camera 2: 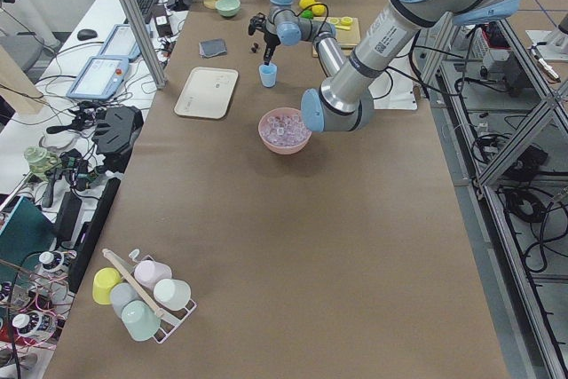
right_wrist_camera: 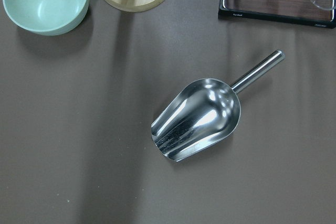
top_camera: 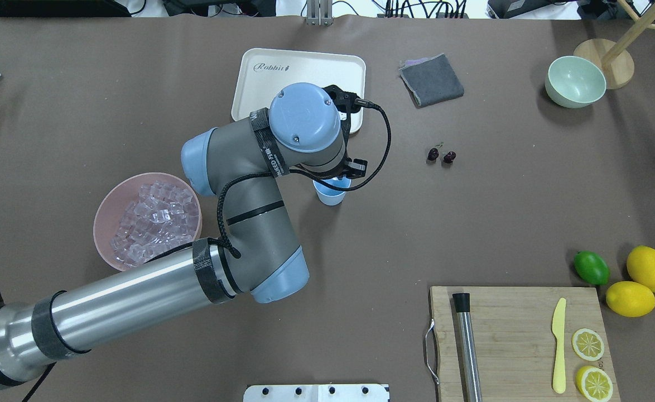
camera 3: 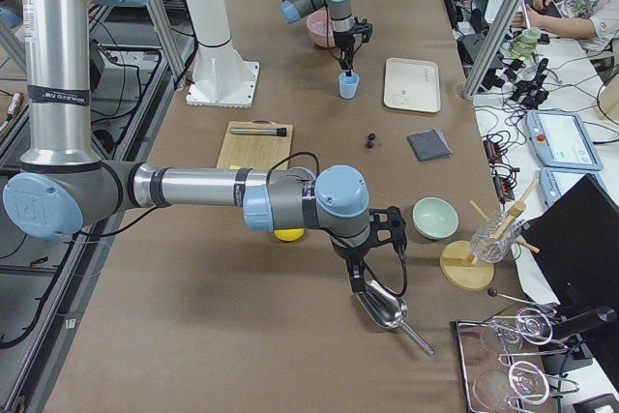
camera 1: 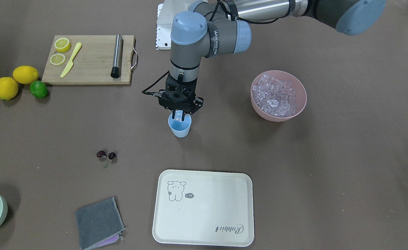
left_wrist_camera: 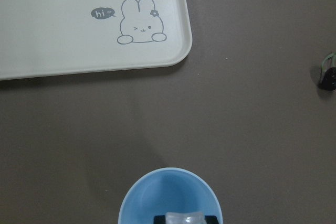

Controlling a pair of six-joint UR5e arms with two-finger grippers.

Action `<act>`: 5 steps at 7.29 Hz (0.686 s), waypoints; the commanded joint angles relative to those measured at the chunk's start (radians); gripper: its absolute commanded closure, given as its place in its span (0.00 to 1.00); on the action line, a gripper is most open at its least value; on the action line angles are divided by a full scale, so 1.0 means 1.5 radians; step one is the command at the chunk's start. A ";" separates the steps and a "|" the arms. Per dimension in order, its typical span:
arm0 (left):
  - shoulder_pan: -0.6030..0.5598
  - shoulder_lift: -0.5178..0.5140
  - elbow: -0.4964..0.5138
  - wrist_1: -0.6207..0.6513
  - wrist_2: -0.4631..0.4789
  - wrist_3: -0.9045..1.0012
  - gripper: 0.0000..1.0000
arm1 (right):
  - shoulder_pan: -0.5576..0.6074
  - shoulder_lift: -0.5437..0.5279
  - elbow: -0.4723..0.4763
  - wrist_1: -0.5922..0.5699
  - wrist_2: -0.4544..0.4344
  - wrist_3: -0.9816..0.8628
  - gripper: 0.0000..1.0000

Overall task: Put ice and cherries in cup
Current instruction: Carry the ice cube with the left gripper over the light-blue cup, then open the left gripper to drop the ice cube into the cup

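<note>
The left end effector (camera 1: 179, 115) hangs just over the mouth of the cup (camera 1: 180, 130), with its fingers pointing straight down. Its jaws are clamped on one ice cube (left_wrist_camera: 185, 217). The cube is small, clear and without colour, and much smaller than the cup's mouth. In the left wrist view it sits between the two black fingertips, directly above the opening.

The cup is a small light-blue tumbler, round, narrower at its base and without a handle. It stands upright near the middle of the table (camera 1: 294, 173). What I can see of its inside is plain blue.

The rest of the ice (camera 1: 275, 97) is heaped in a wide pink bowl (camera 1: 302, 104), well apart from the cup, toward the table's left end.

The cherries (camera 1: 106, 155) lie on the bare table, near the cup on its other side and a little closer to the edge far from the robot. They are two tiny dark red-purple fruits joined by thin greenish stems.

The right end effector (camera 3: 360, 282) is over a metal scoop (right_wrist_camera: 197, 119) near the table's right end. I cannot tell if its jaws are apart or together.
</note>
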 commanded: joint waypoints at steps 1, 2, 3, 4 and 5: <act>-0.003 0.000 0.018 -0.013 0.001 0.007 0.63 | 0.004 -0.004 0.013 -0.002 0.008 -0.001 0.01; -0.004 0.000 0.031 -0.034 0.001 0.007 0.30 | 0.004 -0.015 0.016 0.003 0.010 -0.001 0.01; -0.008 0.000 0.033 -0.046 0.001 0.006 0.18 | 0.004 -0.012 0.021 0.002 0.018 0.002 0.01; -0.041 0.009 0.007 -0.038 -0.027 0.005 0.18 | 0.004 -0.010 0.022 0.002 0.017 0.003 0.01; -0.080 0.037 -0.029 -0.036 -0.082 0.006 0.18 | 0.004 -0.010 0.026 0.003 0.019 0.003 0.01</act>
